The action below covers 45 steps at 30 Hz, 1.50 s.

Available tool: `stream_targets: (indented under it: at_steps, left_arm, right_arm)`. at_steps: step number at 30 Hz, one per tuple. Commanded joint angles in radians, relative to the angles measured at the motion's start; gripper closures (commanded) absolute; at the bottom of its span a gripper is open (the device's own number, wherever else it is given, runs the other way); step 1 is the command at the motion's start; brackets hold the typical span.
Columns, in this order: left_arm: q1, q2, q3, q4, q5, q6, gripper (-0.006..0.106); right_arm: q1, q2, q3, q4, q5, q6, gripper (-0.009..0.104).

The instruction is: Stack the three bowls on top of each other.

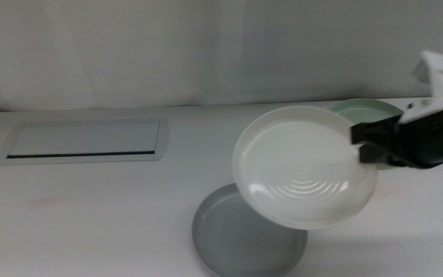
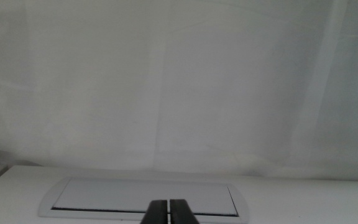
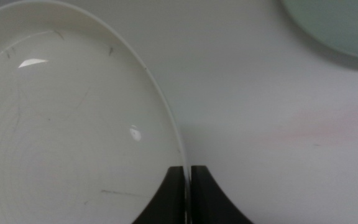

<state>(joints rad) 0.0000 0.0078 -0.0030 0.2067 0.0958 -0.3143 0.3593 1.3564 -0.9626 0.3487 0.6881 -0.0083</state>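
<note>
On the far left of the table [image 1: 91,223] I see the flat white panel [image 1: 83,141] with its dark slot along the near edge. My left gripper [image 2: 168,211] does not appear in the middle view; its wrist camera shows it facing this panel, and its two jaws are pressed together with nothing between them.

Going to the right, the grey bowl [image 1: 229,245] sits on the table near the front edge. Above it, raised and tilted toward the camera, I see the off-white bowl [image 1: 306,165]. It covers the far right part of the grey bowl in the middle view, but it is up in the air and does not touch it. In the right wrist view I can see small dark specks and fine lines inside this bowl.

Behind the off-white bowl, the mint green bowl [image 1: 364,110] lies on the table, mostly hidden.

On the far right, my right gripper [image 1: 369,144] comes in from the side. Its jaws are clamped on the right rim of the off-white bowl and carry it.
</note>
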Motion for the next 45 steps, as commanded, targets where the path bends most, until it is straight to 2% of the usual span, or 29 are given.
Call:
stream_targets:
  at_steps: [1, 21, 26, 35, 40, 43, 45]
  left_arm:
    - [0.000, -0.038, 0.029, -0.006, -0.005, -0.008, 0.103]
    - [0.000, -0.038, 0.029, -0.006, -0.005, -0.008, 0.103]
    - [0.000, -0.038, 0.029, -0.006, -0.005, -0.008, 0.103]
    - [0.000, -0.038, 0.029, -0.006, -0.005, -0.008, 0.103]
    - [0.000, -0.038, 0.029, -0.006, -0.005, -0.008, 0.103]
    - [0.000, -0.038, 0.029, -0.006, -0.005, -0.008, 0.103]
    - [0.000, -0.038, 0.029, -0.006, -0.005, -0.008, 0.103]
  right_arm:
    - [0.042, 0.046, -0.006, 0.003, -0.057, 0.008, 0.098]
    - [0.209, 0.366, -0.008, 0.009, -0.231, 0.060, 0.098]
    - [0.225, 0.405, -0.026, 0.009, -0.242, 0.060, 0.098]
    - [0.226, 0.451, -0.035, -0.043, -0.213, 0.061, 0.098]
    - [0.226, 0.451, -0.035, -0.045, -0.208, 0.061, 0.097]
    - [0.226, 0.451, -0.037, -0.067, -0.208, 0.060, 0.089]
    - [0.226, 0.451, -0.041, -0.081, -0.201, 0.056, 0.075]
